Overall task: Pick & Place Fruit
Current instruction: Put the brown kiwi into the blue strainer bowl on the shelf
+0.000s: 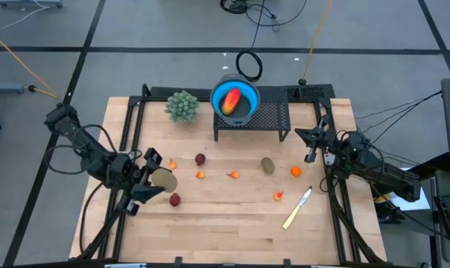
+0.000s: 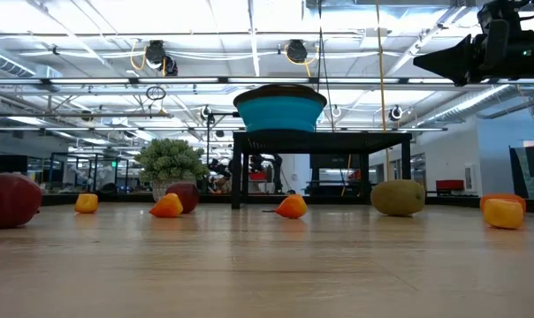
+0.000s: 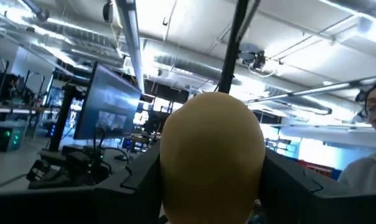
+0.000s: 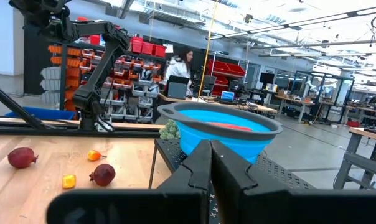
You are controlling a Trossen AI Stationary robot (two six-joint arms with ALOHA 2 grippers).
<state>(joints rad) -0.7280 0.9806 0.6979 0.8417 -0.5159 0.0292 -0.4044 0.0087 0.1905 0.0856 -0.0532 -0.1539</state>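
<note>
At the near left of the table the left gripper (image 1: 156, 181) is clamped around a tan oval fruit (image 1: 165, 179), lifted clear of the wood, presumably for carrying to the bowl. Beside it lies one dark red ball (image 1: 174, 199); a second (image 1: 200, 158) sits farther in. A pale knife (image 1: 297, 208) lies near right. Five small orange bits, the largest (image 1: 296, 171) on the right, and one olive oval (image 1: 267, 164) dot the middle. The right gripper (image 1: 312, 144), fingers pressed together and empty, waits at the right edge. Farthest, a blue bowl (image 1: 217, 95) on a black stand (image 1: 273, 119) already holds the red-yellow oblong (image 1: 230, 102), next to the green plant (image 1: 182, 106).
</note>
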